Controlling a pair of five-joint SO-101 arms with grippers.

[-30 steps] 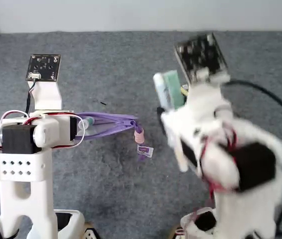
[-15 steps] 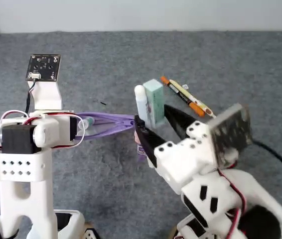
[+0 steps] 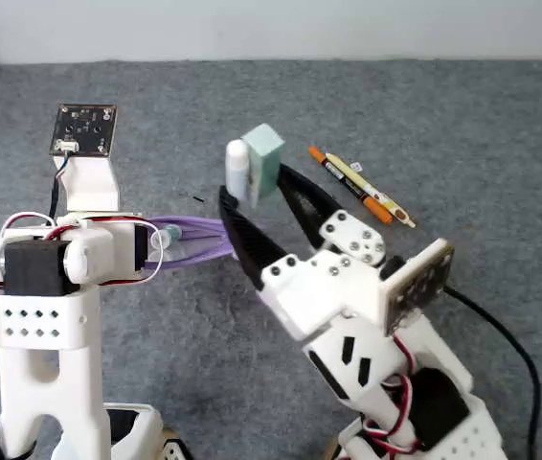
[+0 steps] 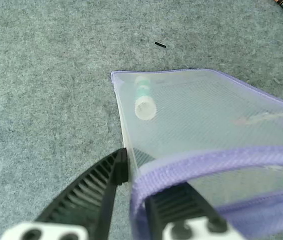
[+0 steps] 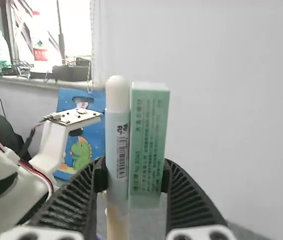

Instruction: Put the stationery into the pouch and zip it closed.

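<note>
Firmly, right hand (image 3: 252, 187) clenches mint eraser (image 3: 263, 158), white stick (image 3: 237, 168); left hand (image 4: 134, 175) pinches lilac pouch (image 4: 206, 115).

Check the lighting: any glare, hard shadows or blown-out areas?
High view: even light, no hard shadows on the carpet. Left wrist view: no glare on the pouch. Right wrist view: bright window behind; white stick and green eraser evenly lit.

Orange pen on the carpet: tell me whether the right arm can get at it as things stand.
Probably not yet. Nothing covers the orange pen, but the right end effector is shut on a white tube and a green eraser, so its jaws are full.
</note>
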